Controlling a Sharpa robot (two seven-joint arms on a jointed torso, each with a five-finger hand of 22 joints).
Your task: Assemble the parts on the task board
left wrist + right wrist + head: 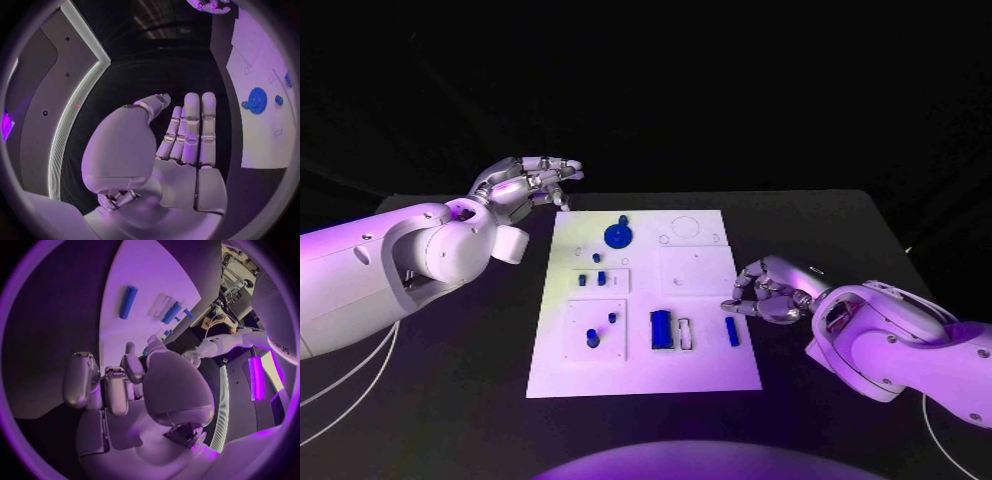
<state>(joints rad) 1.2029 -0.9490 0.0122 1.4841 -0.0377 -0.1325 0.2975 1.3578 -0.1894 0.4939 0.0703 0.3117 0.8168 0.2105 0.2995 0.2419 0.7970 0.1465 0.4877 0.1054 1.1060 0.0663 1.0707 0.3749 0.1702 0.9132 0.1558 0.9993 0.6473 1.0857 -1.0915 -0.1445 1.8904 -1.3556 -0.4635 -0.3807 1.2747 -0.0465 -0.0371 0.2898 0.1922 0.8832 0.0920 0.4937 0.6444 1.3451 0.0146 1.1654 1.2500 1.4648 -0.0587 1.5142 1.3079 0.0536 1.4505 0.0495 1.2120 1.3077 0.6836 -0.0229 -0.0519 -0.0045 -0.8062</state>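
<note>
The white task board (646,370) lies in the middle of the table. On it are a round blue part (619,236) at the far end, a wide blue block (661,329) and a slim blue bar (731,331) near the front right. My left hand (531,180) hovers off the board's far left corner, its fingers (190,127) straight and side by side, holding nothing. The round blue part (256,101) also appears in the left wrist view. My right hand (764,290) is at the board's right edge, just beyond the bar, fingers (115,385) curled in with nothing in them. The bar (128,302) lies ahead of them.
Small blue parts (593,281) stand in a slot plate left of the board's centre, and two more (600,330) sit in the front left panel. An empty rectangular slot (685,331) lies between block and bar. Black table (819,230) surrounds the board.
</note>
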